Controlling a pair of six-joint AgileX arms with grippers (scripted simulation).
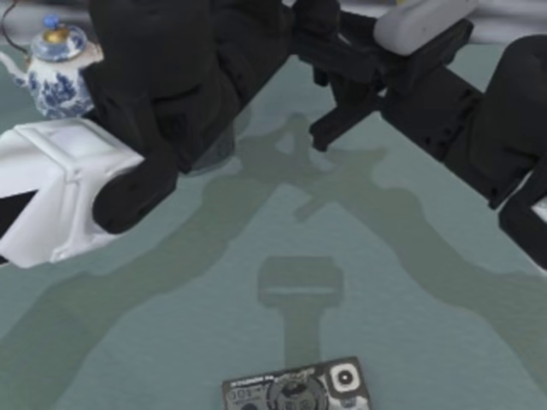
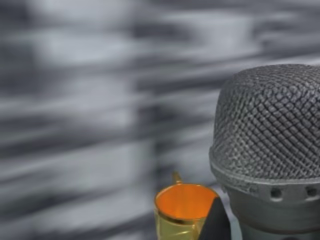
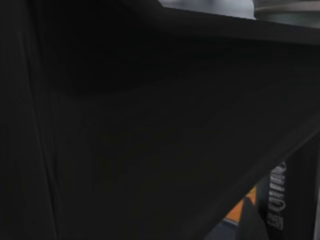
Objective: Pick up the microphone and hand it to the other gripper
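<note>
The microphone's silver-grey mesh head [image 2: 270,130] fills the near side of the left wrist view, right beside one black fingertip [image 2: 215,222]. In the top view the grey head [image 1: 423,21] shows at the back, high above the table. My left gripper [image 1: 355,51] is shut on the black handle, which is mostly hidden. My right gripper [image 1: 329,102] reaches in from the right, just in front of the handle. Its fingers are spread open and hold nothing. The right wrist view is dark, filled by a black body close to the camera.
A blue-and-white teapot [image 1: 55,68] stands at the back left. A yellow cup with an orange inside [image 2: 182,210] sits below the left gripper. A flat black printed box [image 1: 299,389] lies at the front edge. The left arm's white shell [image 1: 60,188] hangs over the left side.
</note>
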